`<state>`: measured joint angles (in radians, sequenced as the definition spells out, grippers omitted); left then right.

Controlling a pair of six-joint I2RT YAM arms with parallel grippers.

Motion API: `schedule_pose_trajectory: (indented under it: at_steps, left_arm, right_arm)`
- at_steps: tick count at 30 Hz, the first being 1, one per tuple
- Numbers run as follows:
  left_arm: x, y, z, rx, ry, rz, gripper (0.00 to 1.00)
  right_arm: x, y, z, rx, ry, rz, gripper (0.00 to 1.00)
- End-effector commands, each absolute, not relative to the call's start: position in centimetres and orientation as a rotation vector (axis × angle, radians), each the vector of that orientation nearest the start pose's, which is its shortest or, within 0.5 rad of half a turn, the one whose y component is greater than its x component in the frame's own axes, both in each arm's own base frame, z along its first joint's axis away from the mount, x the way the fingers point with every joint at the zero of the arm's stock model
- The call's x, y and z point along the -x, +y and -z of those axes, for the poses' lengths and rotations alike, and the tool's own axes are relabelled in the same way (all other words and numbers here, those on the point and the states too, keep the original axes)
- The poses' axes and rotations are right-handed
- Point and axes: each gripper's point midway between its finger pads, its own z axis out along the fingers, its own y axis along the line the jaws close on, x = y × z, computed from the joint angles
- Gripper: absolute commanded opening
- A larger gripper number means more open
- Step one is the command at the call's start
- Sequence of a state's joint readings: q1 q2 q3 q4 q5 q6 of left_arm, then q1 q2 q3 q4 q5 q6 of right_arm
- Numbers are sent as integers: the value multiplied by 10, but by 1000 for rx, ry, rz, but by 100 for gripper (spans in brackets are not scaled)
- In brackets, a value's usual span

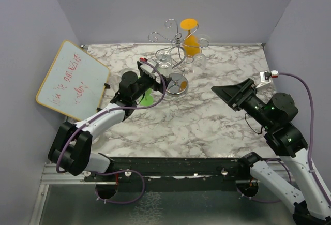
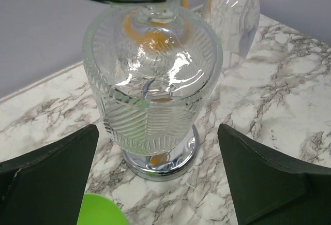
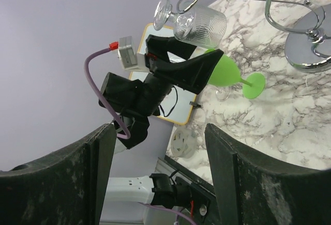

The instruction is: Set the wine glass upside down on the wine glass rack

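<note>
The ribbed clear glass hangs upside down from the rack. Its foot is caught in the wires on top and its bowl hangs just above the shiny base. The left hand stands wide apart around the bowl, one side each way, touching nothing. The right hand is apart too and holds nothing, well off to the side over the table.

The glass looks light, stiff and brittle. Its wall is slick, though the ribs should give a grip some bite. Hung by the foot alone, it probably swings at a nudge and could knock the plain glass beside it. If it needs reseating, the widest part of the bowl seems the place to hold it, squeezed gently.
</note>
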<state>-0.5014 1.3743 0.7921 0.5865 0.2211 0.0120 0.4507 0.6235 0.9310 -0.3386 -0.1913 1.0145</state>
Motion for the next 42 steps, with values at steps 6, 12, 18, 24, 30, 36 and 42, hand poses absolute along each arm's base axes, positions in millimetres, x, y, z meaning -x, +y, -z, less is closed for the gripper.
schedule_pose_trajectory:
  at_steps: [6,12,18,24,30,36,42]
  left_arm:
    - [-367,-245,-264,-564,1486,561,99]
    - [-344,-229,-265,-508,1582,577,99]
    - [-325,-203,-256,-417,1728,524,94]
    - [-306,-182,-255,-335,1787,501,89]
    - [-311,-179,-244,-300,1864,467,77]
    - [-321,-193,-233,-331,1923,496,58]
    - [-340,-192,-220,-301,1961,435,52]
  right_arm:
    - [-201,168,-378,-328,1693,-1238,74]
    - [-203,169,-370,-335,1711,-1227,74]
    - [-205,168,-363,-343,1726,-1219,74]
    - [-205,167,-358,-351,1727,-1212,74]
    - [-206,168,-352,-353,1738,-1211,74]
    - [-208,169,-347,-359,1743,-1210,74]
    - [-209,168,-344,-360,1749,-1192,74]
